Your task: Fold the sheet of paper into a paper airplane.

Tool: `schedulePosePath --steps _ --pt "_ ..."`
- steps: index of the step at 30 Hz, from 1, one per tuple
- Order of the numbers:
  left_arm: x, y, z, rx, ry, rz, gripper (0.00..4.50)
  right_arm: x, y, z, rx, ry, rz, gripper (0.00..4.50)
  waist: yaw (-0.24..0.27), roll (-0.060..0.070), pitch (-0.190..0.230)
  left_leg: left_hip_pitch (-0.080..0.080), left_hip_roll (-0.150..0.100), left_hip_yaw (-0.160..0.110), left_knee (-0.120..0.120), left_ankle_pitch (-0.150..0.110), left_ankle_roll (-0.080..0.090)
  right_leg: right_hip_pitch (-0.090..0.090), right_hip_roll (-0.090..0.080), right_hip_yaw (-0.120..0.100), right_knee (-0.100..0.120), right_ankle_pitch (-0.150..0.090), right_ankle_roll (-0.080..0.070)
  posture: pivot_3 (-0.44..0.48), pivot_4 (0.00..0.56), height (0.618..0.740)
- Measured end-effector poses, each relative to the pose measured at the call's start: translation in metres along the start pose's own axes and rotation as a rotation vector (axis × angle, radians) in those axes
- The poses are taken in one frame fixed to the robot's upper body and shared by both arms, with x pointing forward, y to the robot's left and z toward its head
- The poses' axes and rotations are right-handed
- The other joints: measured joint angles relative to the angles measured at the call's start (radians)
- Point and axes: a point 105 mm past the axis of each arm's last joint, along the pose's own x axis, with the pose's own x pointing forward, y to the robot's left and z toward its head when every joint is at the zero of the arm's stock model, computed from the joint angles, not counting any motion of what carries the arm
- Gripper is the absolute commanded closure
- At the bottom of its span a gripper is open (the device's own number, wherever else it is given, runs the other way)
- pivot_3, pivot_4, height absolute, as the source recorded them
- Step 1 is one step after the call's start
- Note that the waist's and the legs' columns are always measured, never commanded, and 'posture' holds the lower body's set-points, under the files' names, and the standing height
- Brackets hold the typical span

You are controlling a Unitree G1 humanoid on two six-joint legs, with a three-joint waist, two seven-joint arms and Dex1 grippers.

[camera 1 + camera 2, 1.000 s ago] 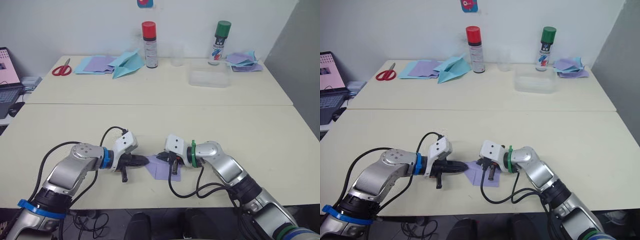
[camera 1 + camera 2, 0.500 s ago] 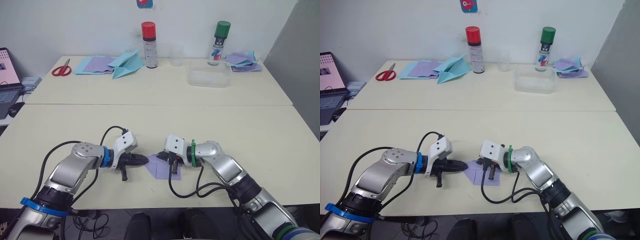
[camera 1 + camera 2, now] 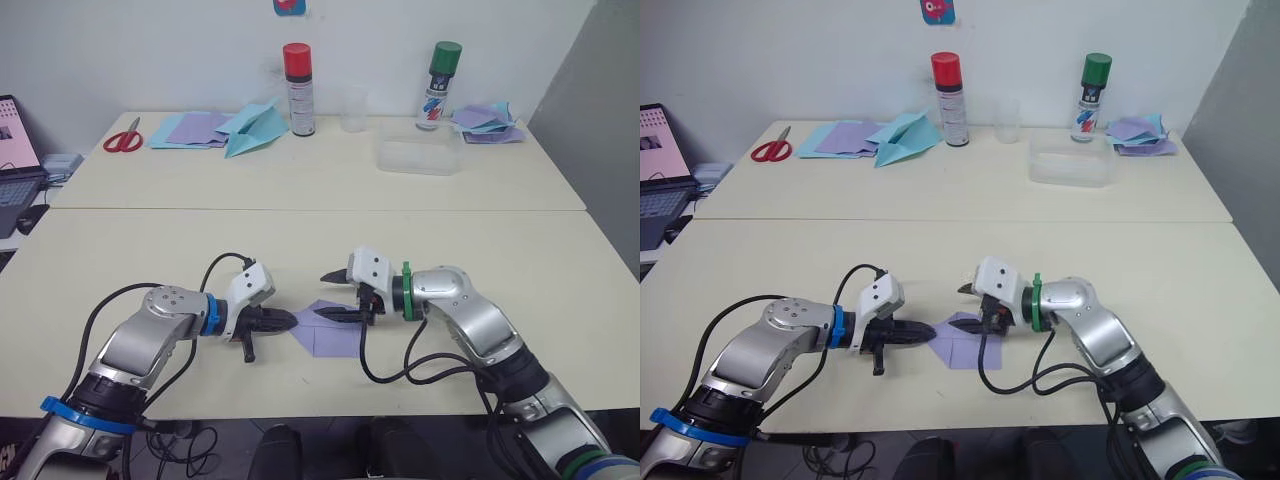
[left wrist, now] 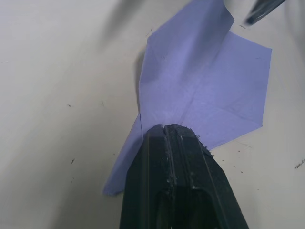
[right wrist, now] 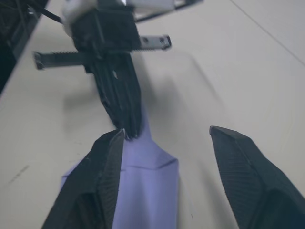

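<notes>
I see the thin lavender-purple sheet of paper (image 3: 325, 333), creased and partly folded to a point, lying on the near cream table (image 3: 560, 300) between my two arms. Its pointed end faces my left side, and one flap stands up off the surface while the rest lies flat.

My left gripper (image 3: 283, 321) has its two black fingers pressed together on the pointed tip of the sheet, as it did half a second ago; the left wrist view shows the closed fingers (image 4: 178, 157) clamped over the paper's edge. My right gripper (image 3: 330, 295) has changed: earlier it was down on the sheet with its fingers over the paper, and now it has drawn back toward my right and lifted, fingers spread wide apart. One right finger (image 5: 90, 186) hangs over the purple sheet, the other (image 5: 248, 171) over bare table, and I cannot tell whether either touches the paper.

On the far table sit a red-capped spray can (image 3: 299, 90), a green-capped spray can (image 3: 439, 85), a clear plastic cup (image 3: 353, 110) and a clear shallow plastic tray (image 3: 418, 156). At far left are red-handled scissors (image 3: 124, 137), a pile of blue and purple sheets (image 3: 190, 129) and a larger light blue paper plane (image 3: 255, 128). Another pile of sheets (image 3: 487, 123) lies at far right. A laptop (image 3: 18, 165) stands at my left edge. Nothing lies between the grippers besides the sheet.
</notes>
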Motion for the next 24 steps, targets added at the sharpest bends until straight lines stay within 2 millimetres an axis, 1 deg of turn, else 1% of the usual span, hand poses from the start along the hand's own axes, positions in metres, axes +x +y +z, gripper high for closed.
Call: schedulePosePath --steps 2,4,8,11,14,19,21,24 --pt "0.0 0.0 0.0 -0.001 0.0 0.0 4.5 0.003 0.006 0.008 0.003 -0.039 0.035 2.23 0.0 0.0 0.0 0.0 0.0 0.0 0.0 0.0 0.0 0.0 0.0 0.0 0.0 0.0 0.0 0.0 0.15 0.74" --pt "0.001 0.0 0.0 -0.003 -0.002 0.001 4.5 0.009 0.011 0.007 0.015 -0.047 0.054 2.93 0.001 0.0 0.0 0.0 0.0 -0.001 0.0 0.0 0.0 0.0 0.0 0.0 0.0 0.0 0.0 0.0 0.15 0.74" --pt "0.002 0.001 0.002 -0.009 -0.005 0.0 4.5 0.025 0.016 -0.013 0.054 -0.004 0.064 4.44 0.0 0.0 0.0 0.0 -0.001 0.0 0.001 0.0 0.0 0.001 0.0 0.0 0.0 0.0 0.0 0.0 0.15 0.74" --pt "0.002 0.001 0.003 -0.007 -0.005 0.0 4.5 0.029 0.015 -0.031 0.048 0.059 0.057 4.48 0.0 0.0 0.0 0.0 -0.001 0.0 0.001 0.0 0.0 0.001 0.0 0.0 0.0 0.0 0.0 0.0 0.15 0.74" --pt "0.002 0.001 0.002 -0.008 -0.004 -0.001 4.5 0.026 0.014 -0.05 0.008 0.135 0.058 4.48 0.0 0.0 0.0 0.0 -0.001 0.0 0.0 0.0 0.0 0.001 0.0 0.0 0.0 0.0 0.0 0.0 0.15 0.74" --pt "0.002 0.001 0.001 -0.012 -0.002 0.002 4.5 0.022 0.013 -0.055 -0.066 0.157 0.059 4.48 0.001 0.001 0.0 0.002 0.0 0.0 0.0 0.0 0.0 0.002 0.0 0.0 0.0 0.0 0.0 0.0 0.15 0.74" --pt "0.002 0.001 0.001 -0.011 -0.002 0.003 4.5 0.02 0.011 -0.057 -0.059 0.164 0.047 4.48 0.001 0.0 -0.001 0.003 -0.001 0.0 0.0 0.0 0.0 0.003 0.0 0.0 0.0 0.0 0.0 0.0 0.15 0.74" --pt "0.003 0.0 0.001 -0.009 0.0 -0.001 4.5 0.009 0.01 -0.063 -0.045 0.181 0.031 4.48 0.001 0.001 -0.001 0.003 -0.001 0.0 0.0 0.0 0.0 0.003 -0.001 0.001 -0.001 0.0 0.0 0.0 0.15 0.74"
